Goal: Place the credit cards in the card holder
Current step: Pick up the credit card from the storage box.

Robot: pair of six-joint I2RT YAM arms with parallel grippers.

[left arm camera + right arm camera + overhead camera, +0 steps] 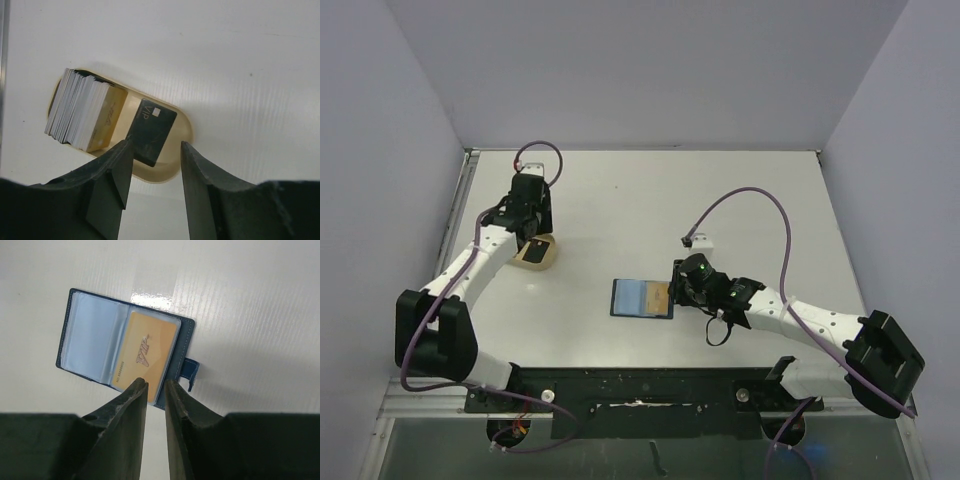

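Over at the left the left fingers (112, 185) hang part open above the beige tray (184, 131), a black card (152, 130) lying tilted in it with its low corner just between their tips, beside a thick stack of cards (80, 110) stood on edge. The card holder (90, 345) lies open and flat on the worktop (740, 200) near the middle, a gold card (145, 352) tucked in its right-hand clear pocket. The right fingers (127, 415) sit at its near edge, drawn almost together with a thin gap; whether they pinch anything I cannot tell.
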